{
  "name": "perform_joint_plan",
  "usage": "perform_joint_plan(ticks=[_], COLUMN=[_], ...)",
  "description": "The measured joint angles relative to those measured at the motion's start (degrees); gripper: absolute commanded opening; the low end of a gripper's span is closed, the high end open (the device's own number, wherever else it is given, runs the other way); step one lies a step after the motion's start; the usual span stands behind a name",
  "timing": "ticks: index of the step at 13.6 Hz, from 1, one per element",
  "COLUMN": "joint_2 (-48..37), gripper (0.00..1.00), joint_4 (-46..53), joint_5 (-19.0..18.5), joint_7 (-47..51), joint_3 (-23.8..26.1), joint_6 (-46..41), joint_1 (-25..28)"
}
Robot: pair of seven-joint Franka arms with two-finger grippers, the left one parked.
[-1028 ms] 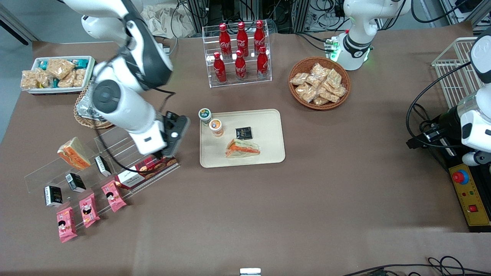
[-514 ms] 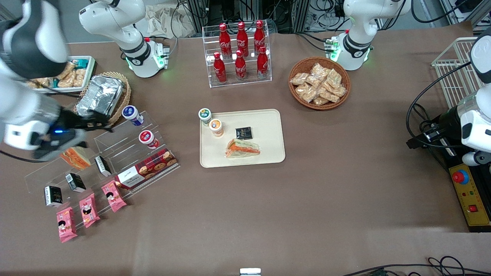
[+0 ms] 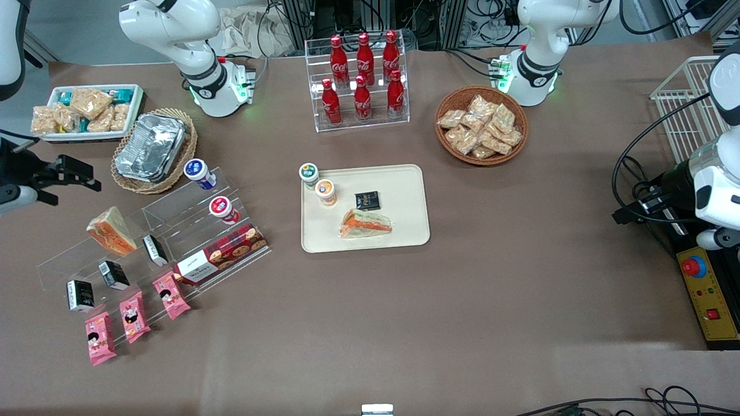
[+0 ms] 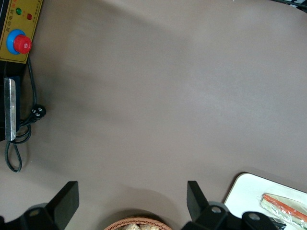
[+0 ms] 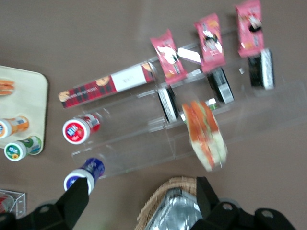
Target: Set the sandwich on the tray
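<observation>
- On the tray [image 3: 404,190], near the middle of the counter [image 3: 462,312], the sandwich [image 3: 365,223] is lying flat at the tray's nearer edge, orange and green filling showing along its side.
- It is sharing the tray with a small dark packet [image 3: 367,200] just beside it and an orange-lidded cup [image 3: 326,192]; a green-lidded cup [image 3: 309,174] is standing at the tray's corner.
- Judging from this, the placing is looking finished, since the sandwich is resting wholly inside the rim.
- Toward the working arm's end, the hand [image 3: 78,177] is hanging apart from the tray, above the counter near the foil container [image 3: 151,147].
- Its fingers [image 5: 79,199] are standing spread apart with nothing between them, which fits a hand that has no load.
- From the wrist camera, the hand is looking down on the clear stepped rack [image 5: 144,143], where a stubbier wedge [image 5: 205,133] is leaning; that one is not the task's sandwich.
- The arm is sitting mostly out of the front view, so its elbow pose cannot be read.
</observation>
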Motion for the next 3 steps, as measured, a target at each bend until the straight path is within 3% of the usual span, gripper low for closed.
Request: perform_joint_plan(ticks=[3], joint_2=[-1.1], gripper=[1.0], joint_4=[0.0], joint_5=[-0.8], joint_7=[5.4], joint_3=[0.7], joint_6=[-1.6], joint_1=[-0.2])
